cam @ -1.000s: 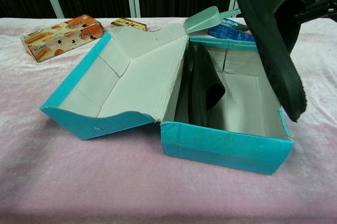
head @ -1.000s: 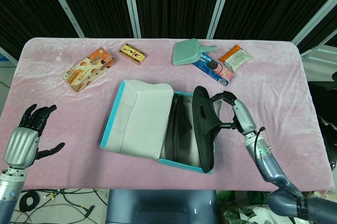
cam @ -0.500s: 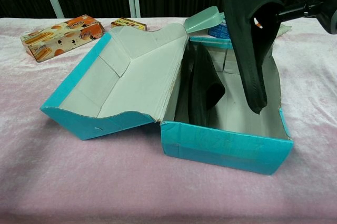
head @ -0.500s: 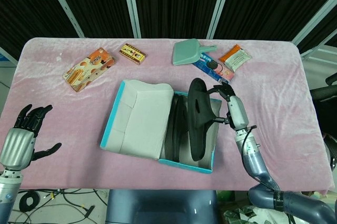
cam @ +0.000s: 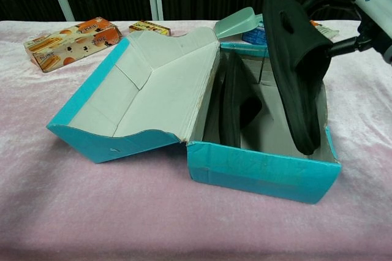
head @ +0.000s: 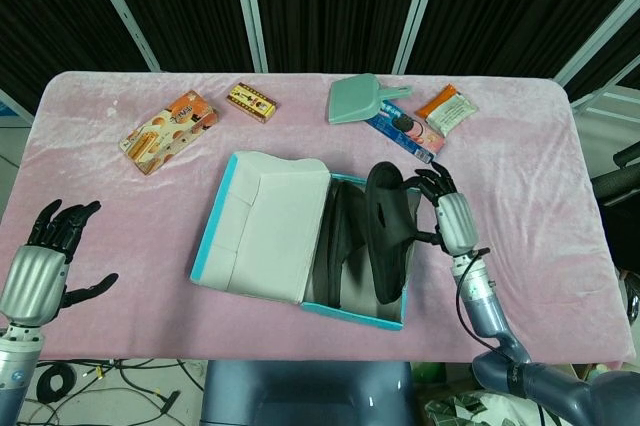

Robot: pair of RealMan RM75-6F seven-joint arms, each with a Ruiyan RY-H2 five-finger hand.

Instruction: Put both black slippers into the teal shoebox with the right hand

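The teal shoebox point(head: 260, 291) point(cam: 257, 172) lies open mid-table, its lid folded out to the left. One black slipper point(head: 342, 241) point(cam: 236, 98) stands on edge inside, against the left wall. My right hand point(head: 443, 214) point(cam: 367, 13) holds the second black slipper point(head: 388, 231) point(cam: 297, 71) by its upper part; the slipper hangs tilted, on edge, inside the box's right side, its lower tip near the front right corner. Whether it touches the floor of the box is hidden. My left hand point(head: 45, 261) hovers at the table's left front edge, fingers spread, holding nothing.
Along the far side lie an orange snack box point(head: 168, 131) point(cam: 67, 40), a small yellow box point(head: 251, 101) point(cam: 150, 27), a mint dustpan point(head: 362, 99) point(cam: 242, 21), a blue packet point(head: 404, 132) and an orange packet point(head: 446, 109). Pink cloth covers the table point(head: 540, 196).
The right hand has lowered the slipper down into the box's right side. The left hand has barely moved.
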